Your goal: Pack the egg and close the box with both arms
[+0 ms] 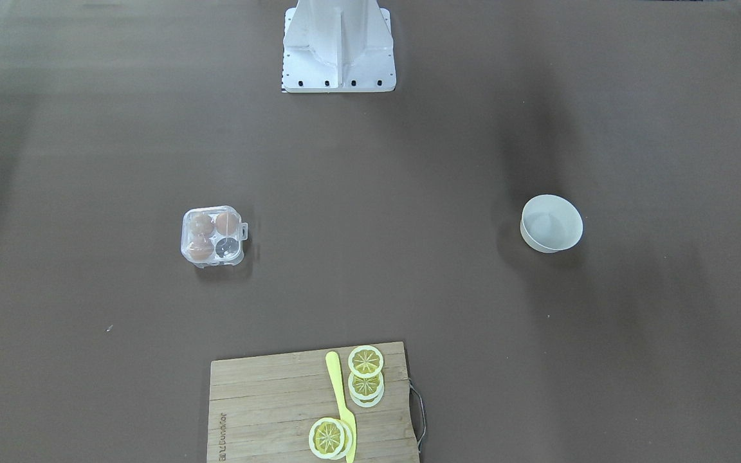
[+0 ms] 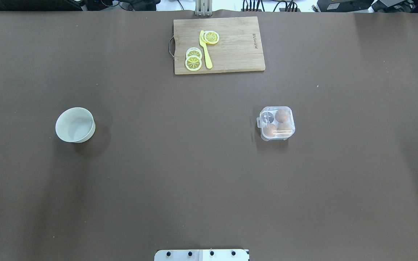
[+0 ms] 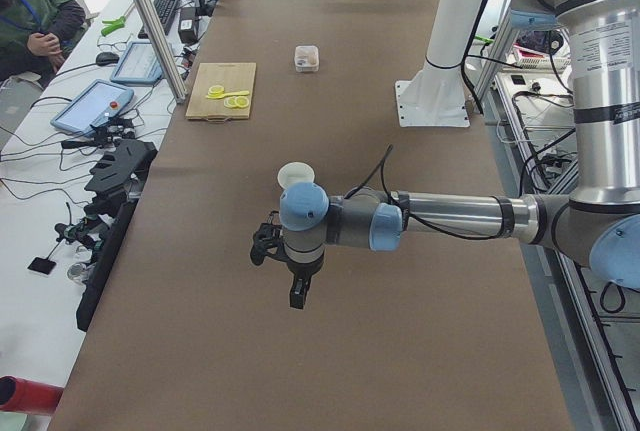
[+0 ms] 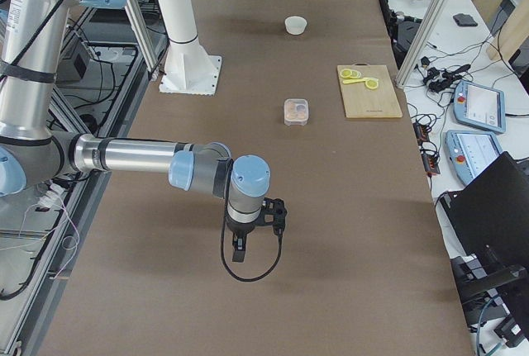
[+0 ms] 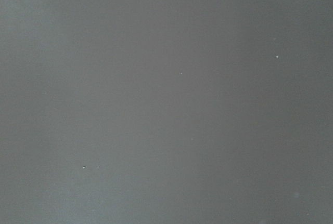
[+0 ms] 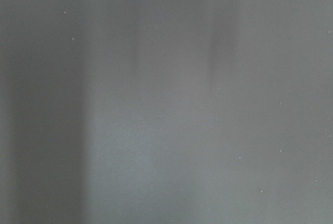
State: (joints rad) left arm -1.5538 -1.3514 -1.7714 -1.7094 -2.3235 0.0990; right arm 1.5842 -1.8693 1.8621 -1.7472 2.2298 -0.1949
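Note:
The clear box (image 2: pixel 277 123) stands on the table's right half, with its lid down over the cups. It also shows in the front view (image 1: pixel 213 236). Three tan-brown eggs (image 2: pixel 282 115) lie inside and one cup is empty. I cannot tell which is the paler egg. The arms show only in the side views. My left gripper (image 3: pixel 297 296) hangs above the table near the white bowl (image 3: pixel 296 175). My right gripper (image 4: pixel 240 250) hangs over bare table, well away from the box (image 4: pixel 297 111). I cannot tell whether either is open. Both wrist views show only brown table.
The white round bowl (image 2: pixel 74 124) stands on the left half. A wooden cutting board (image 2: pixel 238 47) with lemon slices (image 2: pixel 193 62) and a yellow knife (image 2: pixel 205 50) lies at the far edge. The white pedestal base (image 1: pixel 338 45) stands at the robot's side.

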